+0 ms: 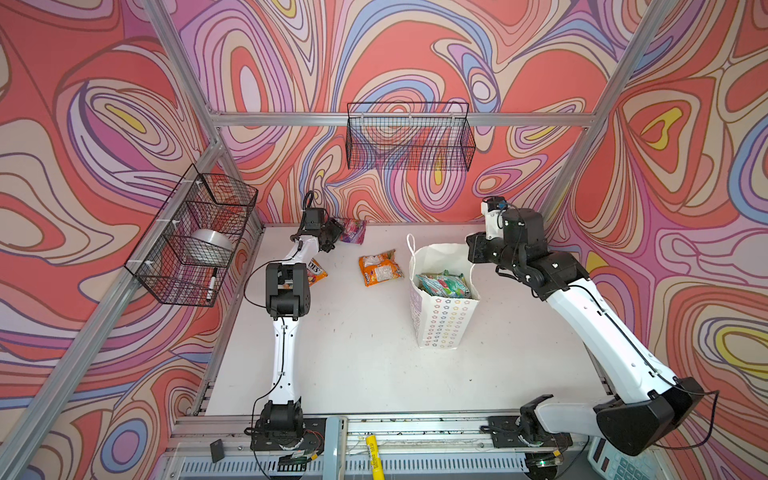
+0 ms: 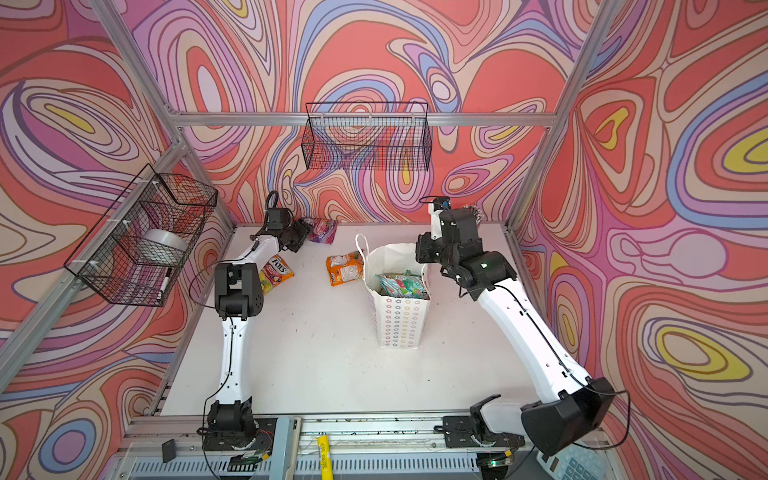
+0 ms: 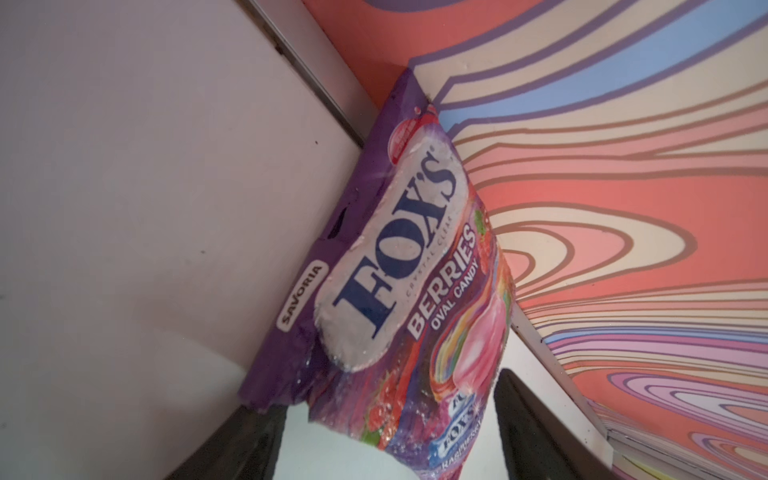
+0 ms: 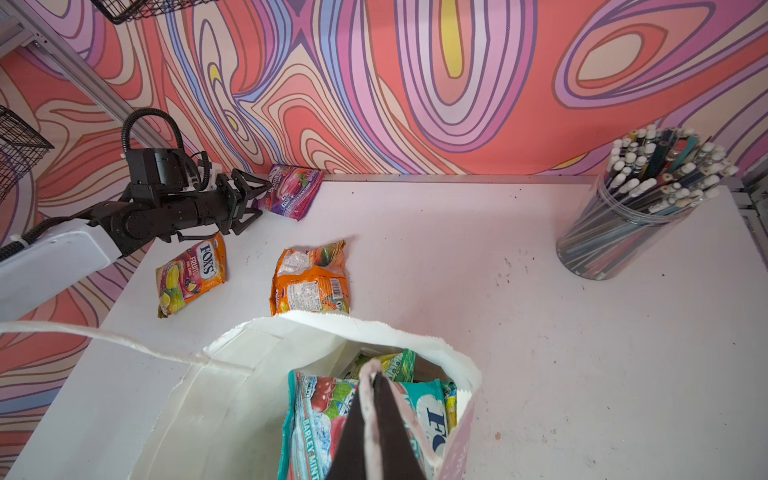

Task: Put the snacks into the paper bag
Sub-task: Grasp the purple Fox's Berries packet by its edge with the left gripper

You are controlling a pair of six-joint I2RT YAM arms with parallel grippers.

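Three snacks (image 1: pixel 380 270) lie outside the paper bag (image 1: pixel 442 324). The purple packet (image 3: pixel 399 266) leans at the back wall (image 1: pixel 415 199). Judged light, limp, glossy and slippery; its crimped edge suits gripping. Left gripper (image 4: pixel 255 203) is spread astride its corner; right gripper (image 4: pixel 374 386) pinches the bag rim.

Read "SAVORIA", "FOX'S BERRIES OVAL CANDY" on glossy purple packet (image 3: pixel 390 266); "FOX'S FRUITS" on flat orange packet (image 4: pixel 191 274); "BARLEY MINT" on teal packet (image 4: pixel 309 419).

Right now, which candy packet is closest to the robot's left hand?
The purple berries packet against the back wall, right at the left hand. One orange packet lies nearer the paper bag.
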